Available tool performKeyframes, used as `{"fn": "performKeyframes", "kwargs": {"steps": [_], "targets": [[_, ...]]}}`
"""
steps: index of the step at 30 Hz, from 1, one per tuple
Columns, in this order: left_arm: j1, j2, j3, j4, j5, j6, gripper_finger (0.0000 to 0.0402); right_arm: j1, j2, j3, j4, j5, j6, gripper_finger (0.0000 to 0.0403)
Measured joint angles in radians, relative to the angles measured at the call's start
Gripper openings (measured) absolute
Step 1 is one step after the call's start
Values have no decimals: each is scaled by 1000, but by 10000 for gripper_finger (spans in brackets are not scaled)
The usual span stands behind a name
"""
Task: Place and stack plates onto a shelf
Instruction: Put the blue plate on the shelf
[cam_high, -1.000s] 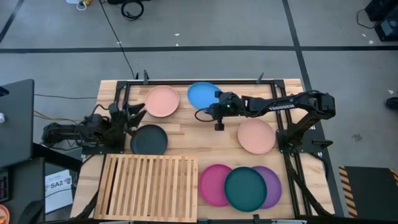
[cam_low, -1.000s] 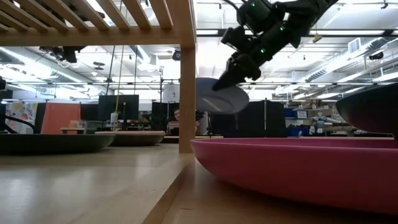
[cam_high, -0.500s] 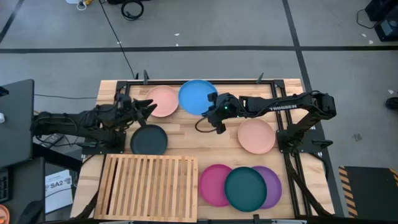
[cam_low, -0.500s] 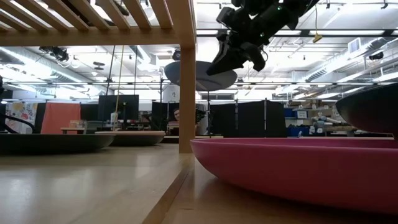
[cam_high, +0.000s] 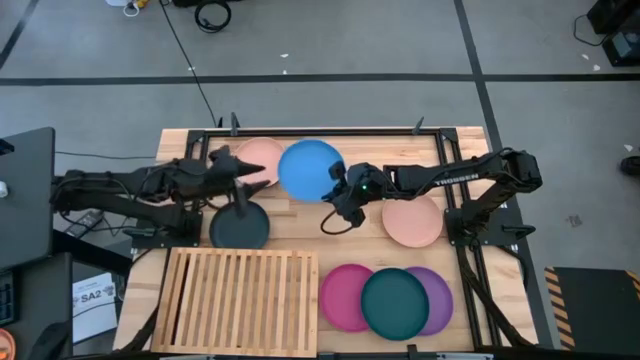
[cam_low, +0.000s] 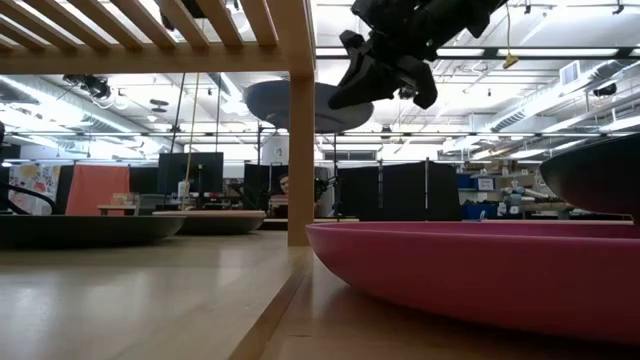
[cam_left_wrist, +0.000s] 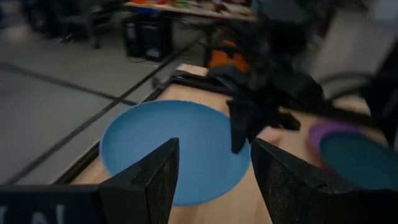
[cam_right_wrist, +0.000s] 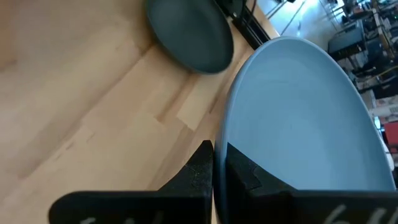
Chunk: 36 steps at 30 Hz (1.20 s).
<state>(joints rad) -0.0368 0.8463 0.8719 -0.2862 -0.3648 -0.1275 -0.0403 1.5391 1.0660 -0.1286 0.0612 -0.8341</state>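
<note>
The wooden surface (cam_high: 300, 215) carries a slatted shelf (cam_high: 240, 288) at its near left corner. A black plate (cam_high: 239, 226) lies just above the shelf, a salmon plate (cam_high: 258, 160) at the far edge, another salmon plate (cam_high: 412, 220) toward the right. Near the front, a teal plate (cam_high: 394, 302) rests overlapping a magenta plate (cam_high: 340, 296) and a purple plate (cam_high: 437, 300)
</note>
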Motion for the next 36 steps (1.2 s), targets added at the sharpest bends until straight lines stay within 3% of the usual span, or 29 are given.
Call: {"fn": "performKeyframes", "kwargs": {"steps": [5,12,20,32,36], "targets": [[0,74,8,-4,96,177,205,27,0,0,4,-1,2,18],[0,169,8,-36,180,312,205,61,0,0,52,-4,19,18],[0,234,8,-51,186,420,205,85,0,0,78,-3,20,18],[0,248,8,-87,206,439,204,98,0,0,87,-7,74,18],[0,248,8,-93,225,439,185,98,0,0,87,-8,73,19]]}}
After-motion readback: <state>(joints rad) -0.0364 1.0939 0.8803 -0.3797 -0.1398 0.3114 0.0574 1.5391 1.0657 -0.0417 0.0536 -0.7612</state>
